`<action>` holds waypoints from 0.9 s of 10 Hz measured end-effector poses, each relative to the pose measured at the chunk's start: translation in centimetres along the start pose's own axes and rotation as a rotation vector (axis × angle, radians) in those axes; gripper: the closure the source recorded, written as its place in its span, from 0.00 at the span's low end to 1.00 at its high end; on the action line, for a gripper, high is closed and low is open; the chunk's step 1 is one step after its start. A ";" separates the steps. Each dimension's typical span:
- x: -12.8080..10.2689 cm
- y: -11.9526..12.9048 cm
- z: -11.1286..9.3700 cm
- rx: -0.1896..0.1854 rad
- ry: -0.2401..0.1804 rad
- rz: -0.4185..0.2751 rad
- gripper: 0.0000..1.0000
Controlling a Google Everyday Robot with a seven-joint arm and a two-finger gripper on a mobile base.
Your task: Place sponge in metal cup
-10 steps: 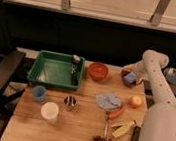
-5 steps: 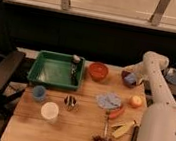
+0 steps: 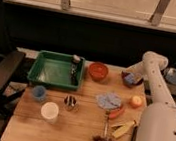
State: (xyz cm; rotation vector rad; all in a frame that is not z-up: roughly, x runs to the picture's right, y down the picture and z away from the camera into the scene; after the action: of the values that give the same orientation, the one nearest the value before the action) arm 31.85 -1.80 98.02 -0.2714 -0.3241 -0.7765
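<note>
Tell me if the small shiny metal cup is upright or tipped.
Upright: the small shiny metal cup stands mouth up, dark inside showing. The gripper is at the dark bowl.

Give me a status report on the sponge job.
Gripper back right of the table, at the sponge. Metal cup front centre, far from it. Red bowl and cloth lie between.

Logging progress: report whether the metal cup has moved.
No. The metal cup stands just right of the white cup, as before; the gripper is right of the red bowl.
</note>
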 end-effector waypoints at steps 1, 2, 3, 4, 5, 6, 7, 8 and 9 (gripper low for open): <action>-0.1 -0.2 -0.1 0.007 -0.002 -0.007 0.63; -0.2 -0.5 -0.3 0.015 -0.002 -0.013 0.74; -0.3 -0.7 -0.5 0.020 -0.003 -0.018 0.83; -0.3 -0.8 -0.6 0.025 -0.004 -0.022 0.92; -0.4 -1.0 -0.8 0.030 -0.004 -0.026 0.99; -0.5 -1.2 -1.1 0.036 -0.003 -0.031 1.00; -0.6 -1.9 -2.1 0.044 0.006 -0.046 1.00; -0.7 -2.3 -3.0 0.040 0.018 -0.063 1.00; -1.0 -3.3 -4.7 0.032 0.039 -0.091 1.00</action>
State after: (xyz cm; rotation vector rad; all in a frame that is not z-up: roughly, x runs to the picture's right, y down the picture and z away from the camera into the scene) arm 29.65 -5.07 93.75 -0.2124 -0.3137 -0.8650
